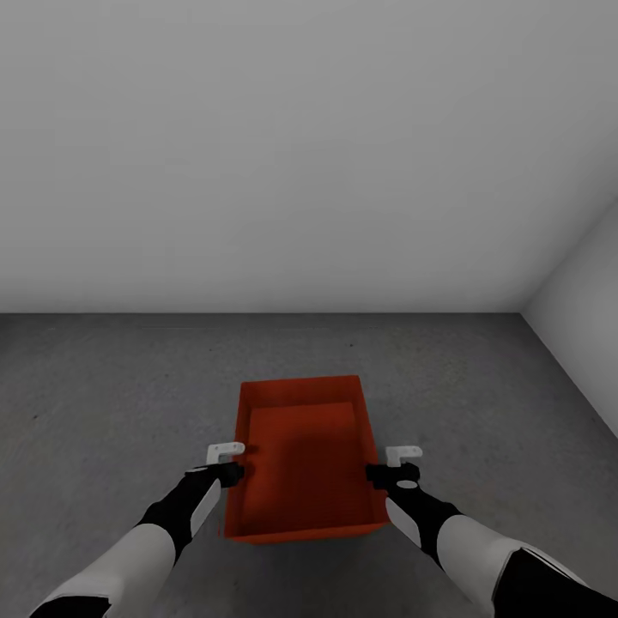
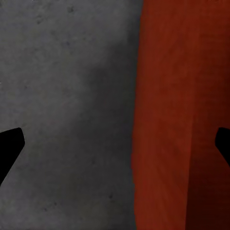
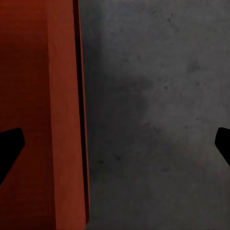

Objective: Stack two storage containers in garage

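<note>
The robot is in the garage, with one storage container (image 1: 302,459) between its arms over the concrete floor (image 1: 103,403). The left gripper (image 1: 228,461) and right gripper (image 1: 388,463) straddle its side walls, fingers spread wide. It seems set down, though contact is unclear; next comes fetching the second bin

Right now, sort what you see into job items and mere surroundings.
Job items: orange-red storage container; dark grey concrete floor of the garage; left tool and right tool, both open, straddling the container's side walls.

Surroundings: grey-white back wall; side wall.
</note>
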